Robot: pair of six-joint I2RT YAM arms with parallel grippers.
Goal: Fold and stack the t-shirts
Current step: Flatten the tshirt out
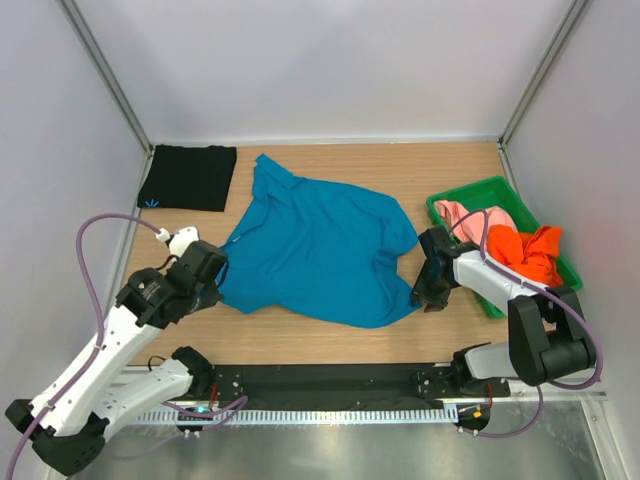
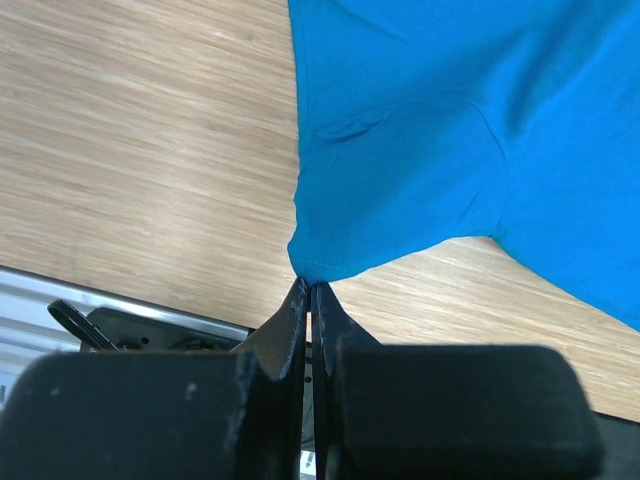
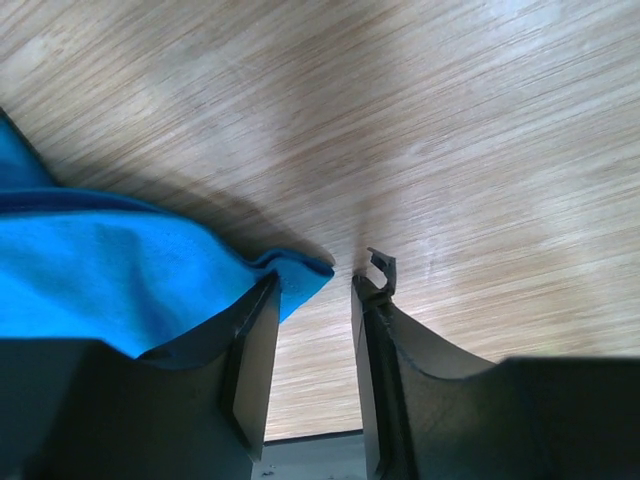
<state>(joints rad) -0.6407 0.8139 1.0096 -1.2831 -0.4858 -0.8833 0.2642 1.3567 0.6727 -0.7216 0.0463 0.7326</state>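
The teal-blue t-shirt [image 1: 320,250] lies spread and rumpled across the middle of the table. My left gripper [image 1: 218,280] is shut on its near left corner, which the left wrist view shows as blue cloth [image 2: 450,130] pinched at the tips of that gripper [image 2: 310,290]. My right gripper [image 1: 428,296] is open at the shirt's right edge. In the right wrist view the blue hem [image 3: 100,270] lies beneath the left finger, and the shirt's corner is in the gap of that gripper [image 3: 315,282]. The black t-shirt [image 1: 188,177] lies folded at the back left. The pink t-shirt [image 1: 462,214] and orange t-shirt [image 1: 527,252] lie bunched in the tray.
The green plastic tray [image 1: 470,190] stands at the right side, just behind my right arm. White enclosure walls close in the table on the left, back and right. A black rail runs along the near edge.
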